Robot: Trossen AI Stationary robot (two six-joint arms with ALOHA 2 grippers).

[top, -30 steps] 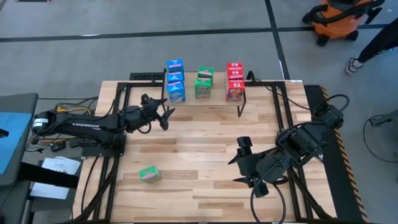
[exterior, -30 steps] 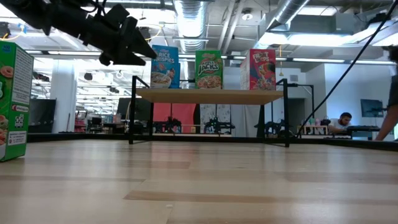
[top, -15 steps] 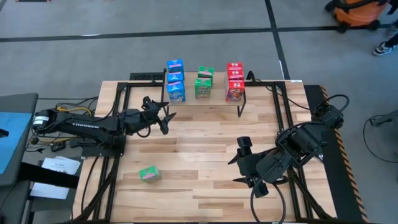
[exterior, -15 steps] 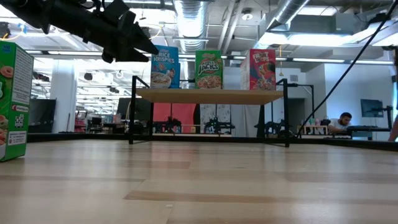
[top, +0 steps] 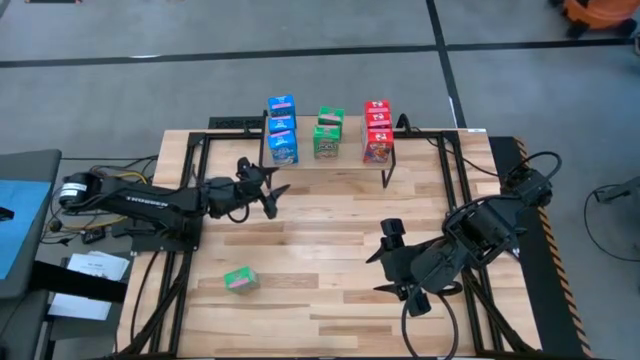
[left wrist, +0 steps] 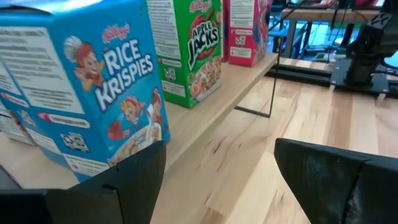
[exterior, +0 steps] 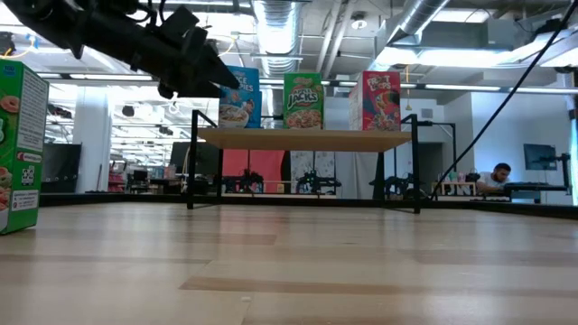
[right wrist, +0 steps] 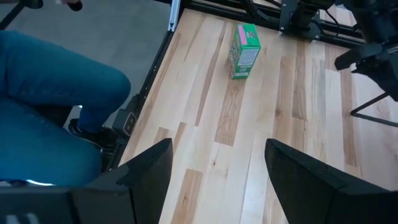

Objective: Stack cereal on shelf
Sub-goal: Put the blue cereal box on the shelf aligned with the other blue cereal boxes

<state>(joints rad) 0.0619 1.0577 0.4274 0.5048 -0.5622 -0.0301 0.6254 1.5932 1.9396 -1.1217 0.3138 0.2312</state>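
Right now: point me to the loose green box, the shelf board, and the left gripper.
loose green box (top: pixel 238 280), high view, top face.
shelf (exterior: pixel 307 139), low view, front edge of the board.
left gripper (top: pixel 272 194), high view, between its open fingertips.

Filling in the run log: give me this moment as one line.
left hand: open, empty, near shelf | right hand: open, waiting | green box: on table | shelf: eight boxes

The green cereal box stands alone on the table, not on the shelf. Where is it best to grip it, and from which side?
Probably from above: the green cereal box stands upright with free table all around it. Close the fingers on its two broad faces near the top.
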